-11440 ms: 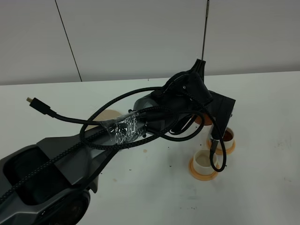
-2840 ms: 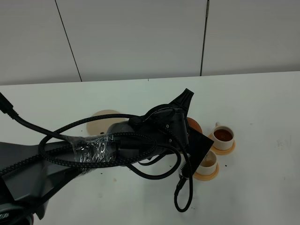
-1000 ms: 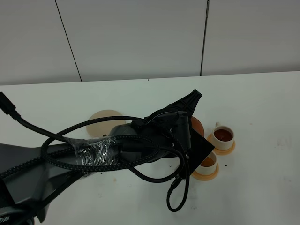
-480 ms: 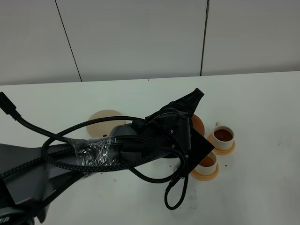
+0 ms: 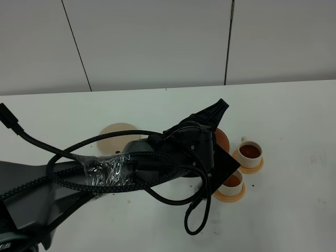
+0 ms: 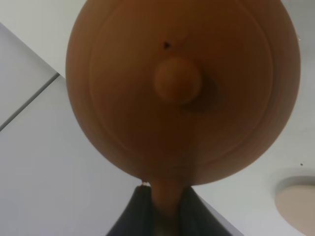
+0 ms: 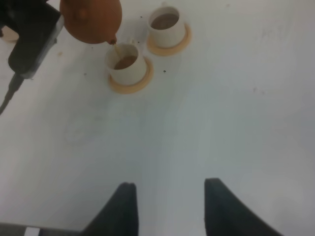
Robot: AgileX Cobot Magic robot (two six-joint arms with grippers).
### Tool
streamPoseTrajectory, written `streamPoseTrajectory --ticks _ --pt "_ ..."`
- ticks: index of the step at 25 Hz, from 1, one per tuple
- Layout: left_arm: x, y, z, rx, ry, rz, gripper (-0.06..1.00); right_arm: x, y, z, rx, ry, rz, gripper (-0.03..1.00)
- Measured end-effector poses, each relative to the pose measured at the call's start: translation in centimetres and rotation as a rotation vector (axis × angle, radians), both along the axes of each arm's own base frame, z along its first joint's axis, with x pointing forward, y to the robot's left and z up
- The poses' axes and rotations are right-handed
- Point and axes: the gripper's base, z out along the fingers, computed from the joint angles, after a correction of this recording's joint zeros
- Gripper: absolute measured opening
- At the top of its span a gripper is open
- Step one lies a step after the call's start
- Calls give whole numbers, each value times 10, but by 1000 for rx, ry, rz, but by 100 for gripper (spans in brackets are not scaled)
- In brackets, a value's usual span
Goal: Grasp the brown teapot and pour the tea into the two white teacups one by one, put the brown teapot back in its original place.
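Note:
The brown teapot (image 5: pixel 221 139) hangs tilted above the table, and my left gripper (image 5: pixel 211 137) is shut on its loop handle. In the left wrist view the teapot's lid and knob (image 6: pixel 177 81) fill the frame, with the handle pinched between dark fingers (image 6: pixel 140 219). In the right wrist view the teapot (image 7: pixel 91 17) tips its spout over the nearer white teacup (image 7: pixel 125 64), and a thin stream falls into it. That cup (image 5: pixel 232 182) holds tea. The farther teacup (image 5: pixel 249 151) also holds tea (image 7: pixel 166 22). The cream saucer (image 5: pixel 118 134) lies bare. My right gripper (image 7: pixel 170 206) is open and holds nothing.
Each cup stands on an orange coaster (image 7: pixel 129 84). My left arm (image 5: pixel 131 168) with its looped black cables (image 5: pixel 197 210) crosses the table's middle and hides part of the nearer cup. Small dark specks dot the white table (image 5: pixel 294 210).
Since 11 s ago my left arm has carried the teapot from over the farther cup to the nearer cup, which now holds tea. In the last half second nothing has visibly moved.

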Motion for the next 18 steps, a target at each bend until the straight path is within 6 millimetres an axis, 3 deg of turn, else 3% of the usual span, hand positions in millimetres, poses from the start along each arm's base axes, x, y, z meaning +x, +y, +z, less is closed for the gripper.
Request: streamPoseTrajectory --ticks 18 --pt "0 -2 0 7 -2 -27 17 0 0 0 0 0 0 31"
